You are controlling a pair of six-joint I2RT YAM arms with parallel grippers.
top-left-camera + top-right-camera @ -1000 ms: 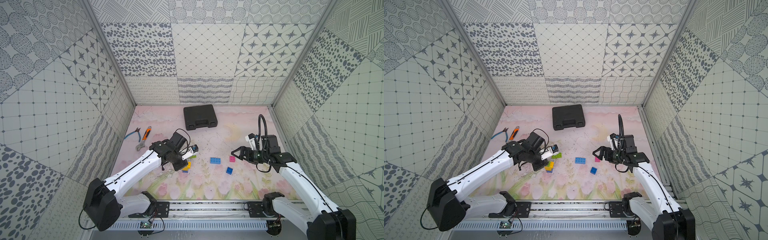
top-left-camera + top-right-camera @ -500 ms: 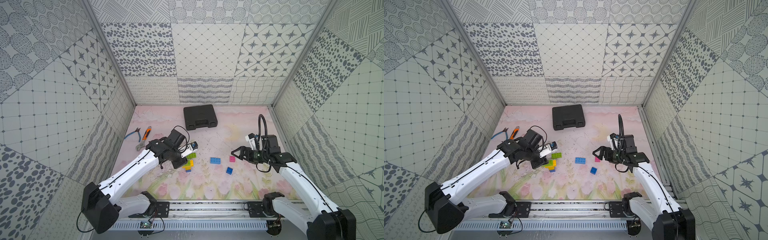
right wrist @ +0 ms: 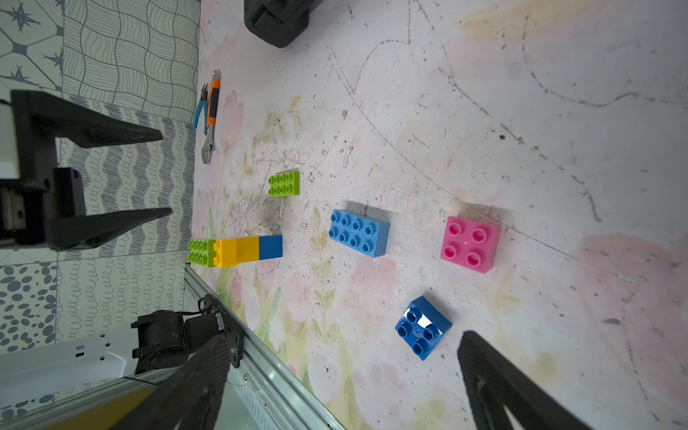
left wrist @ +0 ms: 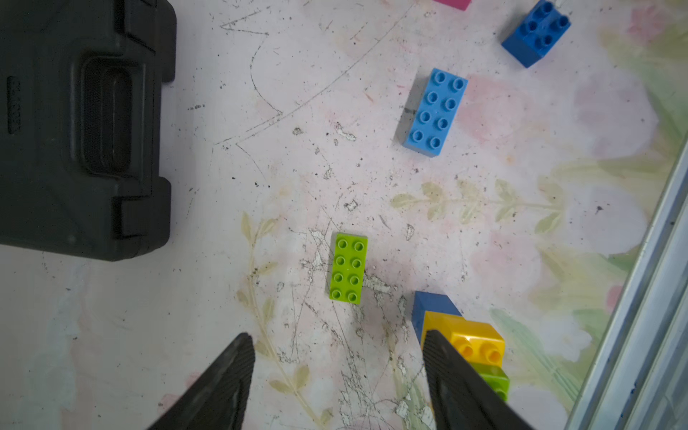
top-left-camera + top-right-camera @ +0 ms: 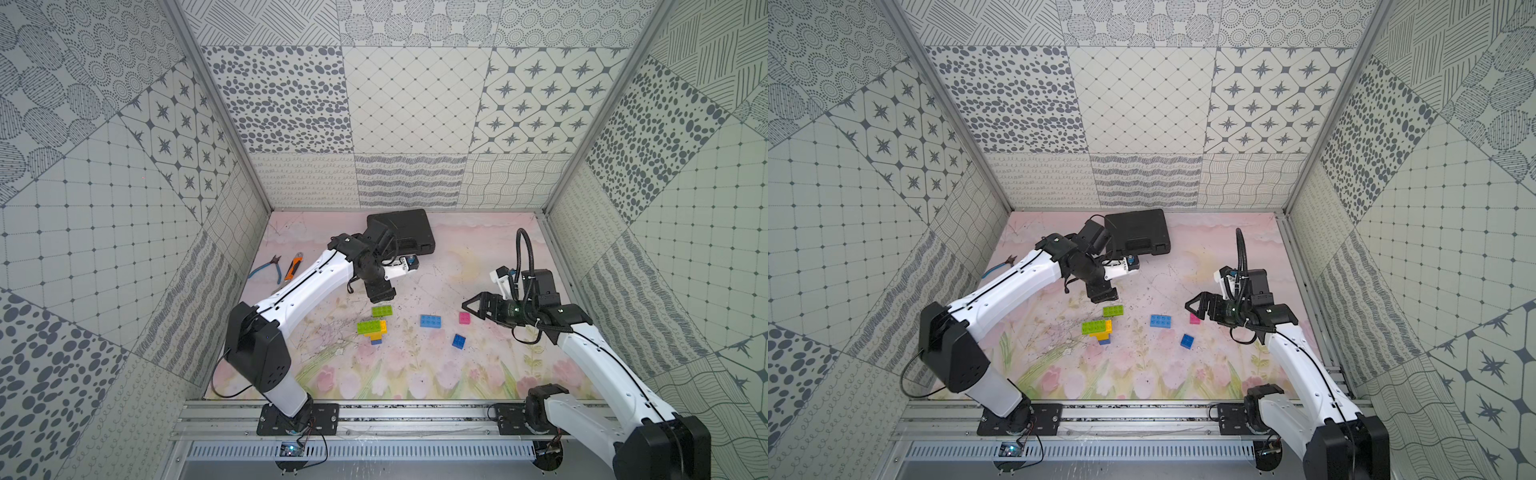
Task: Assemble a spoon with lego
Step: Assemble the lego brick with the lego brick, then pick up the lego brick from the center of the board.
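Half-built spoon (image 5: 372, 328), lime-yellow-blue stack, lay on mat (image 5: 415, 374) well apart from black case (image 5: 409, 232). Loose lime brick (image 5: 382, 310) sat between stack and case. Scattered farther from case: light blue brick (image 5: 430, 321), pink brick (image 5: 464, 318), dark blue brick (image 5: 459, 340). Near case, left gripper (image 4: 337, 335) hovered, fingers spread, holding nothing. Farthest from case, right gripper (image 3: 340, 344) gaped wide, empty.

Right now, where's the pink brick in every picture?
In a top view: pink brick lies beside the light blue brick.
In a top view: same place.
Left wrist: only a sliver at the picture's edge.
Right wrist: whole, studs up.
Shared landmark: the light blue brick, seen in all four views.
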